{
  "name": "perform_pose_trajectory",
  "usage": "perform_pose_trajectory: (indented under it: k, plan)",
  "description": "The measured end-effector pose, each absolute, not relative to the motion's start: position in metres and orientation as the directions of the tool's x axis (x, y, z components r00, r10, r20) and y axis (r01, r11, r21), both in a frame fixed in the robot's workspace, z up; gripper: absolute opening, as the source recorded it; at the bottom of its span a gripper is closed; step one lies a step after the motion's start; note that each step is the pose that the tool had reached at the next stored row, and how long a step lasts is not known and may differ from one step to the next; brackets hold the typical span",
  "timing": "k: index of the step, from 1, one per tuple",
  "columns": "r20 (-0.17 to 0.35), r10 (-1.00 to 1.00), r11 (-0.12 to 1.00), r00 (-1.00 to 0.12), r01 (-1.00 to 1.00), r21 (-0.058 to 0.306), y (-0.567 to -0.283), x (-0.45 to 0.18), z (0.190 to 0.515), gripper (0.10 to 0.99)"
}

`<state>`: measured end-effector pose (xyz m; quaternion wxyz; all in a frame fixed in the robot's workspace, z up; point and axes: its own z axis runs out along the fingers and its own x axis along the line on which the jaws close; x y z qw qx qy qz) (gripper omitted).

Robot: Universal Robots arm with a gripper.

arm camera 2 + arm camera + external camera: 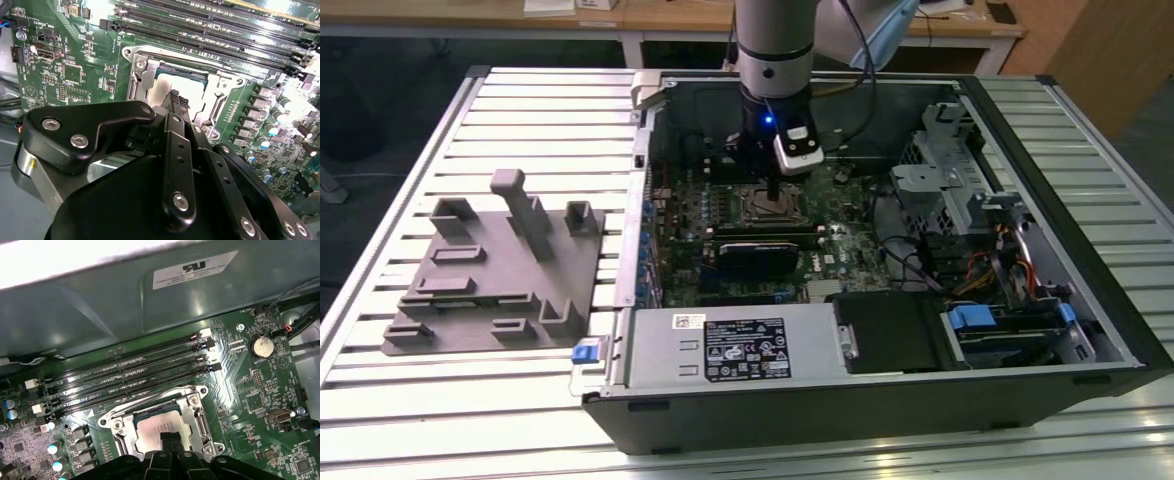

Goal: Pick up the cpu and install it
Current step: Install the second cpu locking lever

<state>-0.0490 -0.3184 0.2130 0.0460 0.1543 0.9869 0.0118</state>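
CPU (159,426) lies flat in the socket (156,416), silver top up, directly under the gripper (169,440); it is square, so no long axis, and its edges run parallel to the socket frame. Largest around the gripper is the open case (881,400), with the motherboard (260,390) spread beneath it. Memory slots (130,375) run just beyond the socket, parallel to one CPU edge. In both wrist views the fingers (176,100) come down together onto the chip's top; they do not grip it.
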Motion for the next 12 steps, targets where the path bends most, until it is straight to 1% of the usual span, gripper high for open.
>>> perform_pose_trajectory:
  k: [12]
  plan:
    - [-0.087, 0.306, 0.952, -0.948, 0.303, 0.037, -0.3218, -0.0493, 0.213, 0.106]
